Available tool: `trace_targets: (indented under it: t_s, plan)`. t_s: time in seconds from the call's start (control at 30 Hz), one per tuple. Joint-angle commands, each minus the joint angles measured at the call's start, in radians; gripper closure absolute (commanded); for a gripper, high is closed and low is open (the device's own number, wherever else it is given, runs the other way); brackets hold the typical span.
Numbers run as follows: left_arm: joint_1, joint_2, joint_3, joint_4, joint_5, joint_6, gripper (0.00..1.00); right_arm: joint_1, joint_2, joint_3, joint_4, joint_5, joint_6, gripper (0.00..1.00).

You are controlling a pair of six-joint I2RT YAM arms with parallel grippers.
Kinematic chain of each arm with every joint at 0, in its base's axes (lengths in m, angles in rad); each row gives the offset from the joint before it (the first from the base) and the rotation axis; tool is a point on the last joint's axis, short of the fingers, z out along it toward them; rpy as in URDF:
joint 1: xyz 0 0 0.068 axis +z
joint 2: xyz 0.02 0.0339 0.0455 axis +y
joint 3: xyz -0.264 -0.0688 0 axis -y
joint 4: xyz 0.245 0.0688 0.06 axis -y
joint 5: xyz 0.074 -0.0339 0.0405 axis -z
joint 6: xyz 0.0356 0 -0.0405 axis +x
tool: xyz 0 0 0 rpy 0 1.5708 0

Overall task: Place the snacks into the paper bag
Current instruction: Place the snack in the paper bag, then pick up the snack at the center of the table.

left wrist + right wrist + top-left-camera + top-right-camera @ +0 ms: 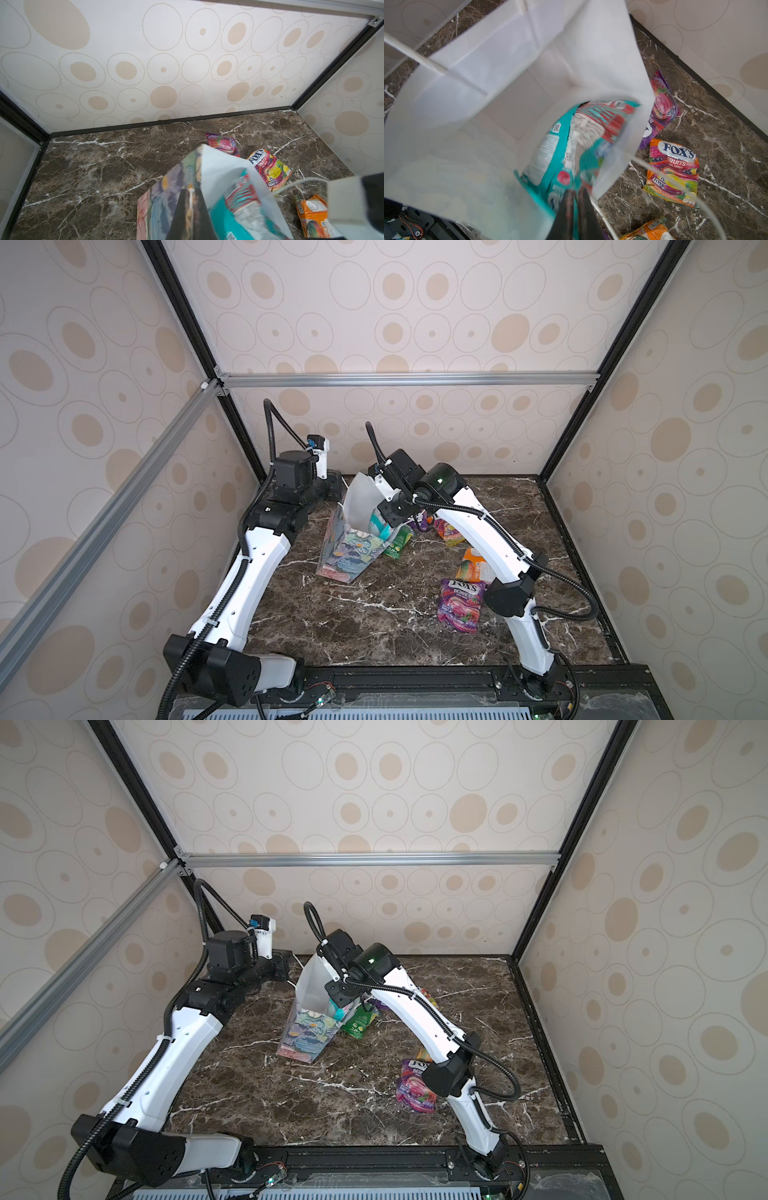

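Note:
The floral paper bag [349,551] [305,1031] stands left of the table's middle, mouth open. My left gripper [189,190] is shut on its rim. My right gripper [576,190] hangs over the mouth, shut on a blurred teal-white snack [571,145] [380,522] that hangs inside the bag's white interior [508,83]. A green snack [398,543] leans against the bag's right side. Behind it lie a purple snack [662,104] and a red-yellow Fruits snack [672,172]. An orange snack [471,568] and a purple Berries snack [461,605] lie under the right arm.
The dark marble table [374,622] is boxed in by patterned walls with black frame rails along its back and right edges. A white cord handle [675,178] arcs from the bag over the Fruits snack. The right arm's elbow [509,597] hangs over the near snacks.

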Motion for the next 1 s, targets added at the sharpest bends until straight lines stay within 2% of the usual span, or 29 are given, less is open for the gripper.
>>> trace_targets:
  t_s: [0.0, 0.1, 0.17, 0.2, 0.23, 0.27, 0.3, 0.37, 0.43, 0.53, 0.63, 0.73, 0.9, 0.97]
  plan:
    - [-0.003, -0.010, -0.003, 0.005, -0.007, 0.016, 1.00, 0.010, -0.060, -0.011, 0.007, -0.006, 0.005, 0.87]
    - [-0.003, -0.029, -0.025, 0.046, 0.059, 0.010, 1.00, 0.017, -0.025, -0.010, 0.036, -0.046, 0.008, 0.87]
    - [-0.004, -0.039, -0.036, 0.060, 0.078, 0.005, 1.00, 0.023, -0.003, -0.007, 0.063, -0.060, 0.011, 0.91]
    - [-0.003, -0.042, -0.039, 0.064, 0.086, 0.005, 1.00, 0.023, 0.011, 0.005, 0.069, -0.087, 0.008, 0.89]
    - [-0.003, -0.042, -0.039, 0.064, 0.088, 0.005, 1.00, 0.023, 0.025, 0.033, 0.064, -0.100, 0.008, 0.84]
    - [-0.002, -0.042, -0.039, 0.063, 0.089, 0.003, 1.00, 0.024, 0.032, 0.060, 0.057, -0.091, 0.008, 0.73]
    - [-0.001, -0.043, -0.040, 0.065, 0.093, 0.002, 1.00, 0.024, 0.028, 0.078, 0.057, -0.069, 0.007, 0.65]
    - [0.000, -0.042, -0.041, 0.070, 0.095, -0.004, 1.00, 0.024, -0.031, 0.046, 0.088, -0.014, -0.007, 0.53]
    - [-0.001, -0.036, -0.029, 0.079, 0.123, -0.010, 1.00, 0.023, -0.138, -0.067, 0.155, 0.063, -0.038, 0.42]
    - [-0.001, -0.018, 0.008, 0.073, 0.169, -0.009, 1.00, -0.024, -0.316, -0.282, 0.275, 0.100, -0.042, 0.38]
    - [0.000, -0.004, 0.032, 0.063, 0.207, 0.005, 1.00, -0.112, -0.499, -0.533, 0.398, 0.036, -0.003, 0.36]
    - [0.003, -0.005, 0.047, 0.042, 0.194, 0.022, 1.00, -0.184, -0.612, -0.736, 0.471, -0.019, 0.039, 0.34]
    - [0.016, -0.028, 0.045, 0.025, 0.093, 0.042, 1.00, -0.272, -0.764, -1.103, 0.633, -0.134, 0.143, 0.32]
    - [0.030, -0.030, 0.052, 0.017, 0.087, 0.044, 1.00, -0.314, -0.814, -1.236, 0.725, -0.166, 0.194, 0.30]
